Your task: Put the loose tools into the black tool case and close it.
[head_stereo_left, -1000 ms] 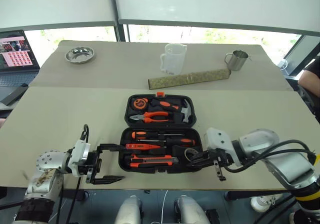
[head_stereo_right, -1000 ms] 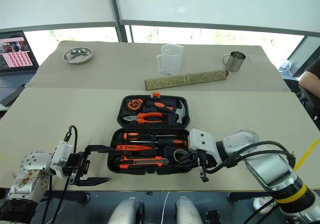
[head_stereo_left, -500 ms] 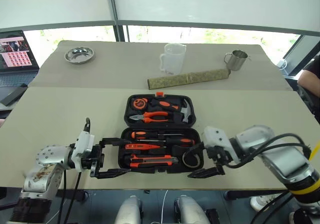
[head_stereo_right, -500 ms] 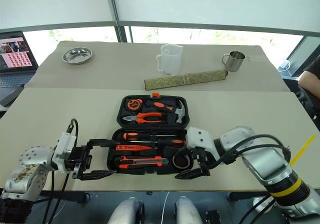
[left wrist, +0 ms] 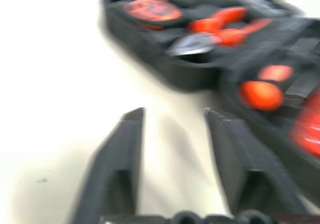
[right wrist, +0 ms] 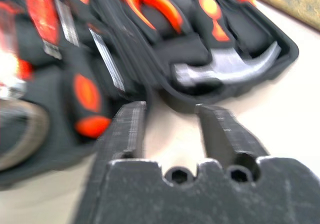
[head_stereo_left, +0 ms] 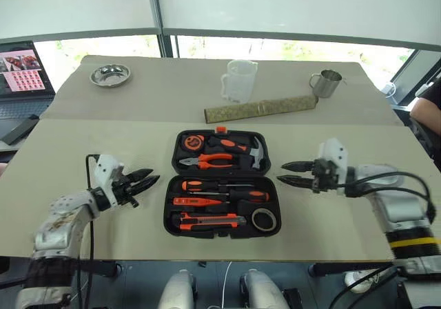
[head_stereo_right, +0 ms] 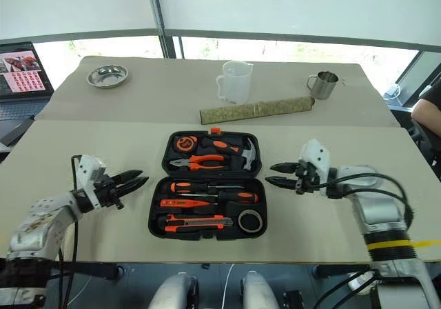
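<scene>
The black tool case (head_stereo_left: 207,234) lies open at the table's middle. Its near half holds two black-and-orange screwdrivers (head_stereo_left: 207,185) (head_stereo_left: 248,195), the slim orange screwdriver (head_stereo_left: 193,201), the utility knife (head_stereo_left: 207,221) and the pale tape roll (head_stereo_left: 262,219). The far half holds a tape measure (head_stereo_left: 193,143), pliers (head_stereo_left: 213,161) and a hammer (head_stereo_left: 256,156). My left gripper (head_stereo_left: 151,176) hovers left of the case, pointing at it, its fingers a little apart and empty. My right gripper (head_stereo_left: 282,172) sits to the right of the case, open and empty, facing the hinge line (right wrist: 167,109).
On the far table stand a clear measuring jug (head_stereo_left: 238,81), a metal cup (head_stereo_left: 325,83) and a metal bowl (head_stereo_left: 109,75), with a long mottled green roll (head_stereo_left: 260,106) behind the case. A laptop (head_stereo_left: 21,71) sits far left. A person's arm (head_stereo_left: 427,109) shows at the right edge.
Both grippers left the case's front edge and swung out to its two sides. The right one let go of the tape roll, which stays in its recess. The left fingers narrowed.
</scene>
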`<action>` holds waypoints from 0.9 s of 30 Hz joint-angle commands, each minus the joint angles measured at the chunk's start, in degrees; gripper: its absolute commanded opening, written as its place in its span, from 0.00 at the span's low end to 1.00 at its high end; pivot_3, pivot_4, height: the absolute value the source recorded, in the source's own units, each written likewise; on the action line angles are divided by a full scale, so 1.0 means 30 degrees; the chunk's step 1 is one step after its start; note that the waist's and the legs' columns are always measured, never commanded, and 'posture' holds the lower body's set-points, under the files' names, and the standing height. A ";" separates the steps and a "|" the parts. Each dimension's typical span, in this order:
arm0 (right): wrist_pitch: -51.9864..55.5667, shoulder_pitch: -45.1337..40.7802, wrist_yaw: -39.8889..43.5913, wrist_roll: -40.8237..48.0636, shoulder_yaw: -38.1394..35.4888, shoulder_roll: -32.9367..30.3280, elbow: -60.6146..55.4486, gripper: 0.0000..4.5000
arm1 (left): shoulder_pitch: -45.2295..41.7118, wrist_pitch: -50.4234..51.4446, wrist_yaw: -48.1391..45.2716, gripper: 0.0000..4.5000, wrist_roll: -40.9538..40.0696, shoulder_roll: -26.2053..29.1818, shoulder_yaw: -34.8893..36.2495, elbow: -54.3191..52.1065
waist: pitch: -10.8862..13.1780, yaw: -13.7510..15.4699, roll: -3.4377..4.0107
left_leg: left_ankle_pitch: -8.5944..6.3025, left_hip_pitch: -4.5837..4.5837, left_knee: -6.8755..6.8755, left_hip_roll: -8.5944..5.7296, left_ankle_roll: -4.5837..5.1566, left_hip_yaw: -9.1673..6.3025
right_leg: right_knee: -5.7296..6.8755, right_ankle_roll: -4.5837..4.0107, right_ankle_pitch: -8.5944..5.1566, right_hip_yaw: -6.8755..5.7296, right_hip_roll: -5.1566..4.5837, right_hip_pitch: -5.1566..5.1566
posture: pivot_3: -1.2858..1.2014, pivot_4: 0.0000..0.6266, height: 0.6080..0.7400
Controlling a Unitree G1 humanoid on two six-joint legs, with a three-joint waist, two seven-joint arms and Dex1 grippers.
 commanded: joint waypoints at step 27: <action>0.8856 0.4561 -0.3623 0.1703 -0.3657 -0.1376 -0.8774 0.17 | 0.0026 0.4949 -0.0726 0.15 -0.0286 0.1209 -0.0751 -0.4447 | 0.0011 0.0178 -0.0002 | 0.0003 -0.0028 0.0103 -0.0007 -0.0008 -0.0024 | 0.0127 0.0006 -0.0004 0.0004 0.0000 -0.0021 | 0.52 0.24 1.00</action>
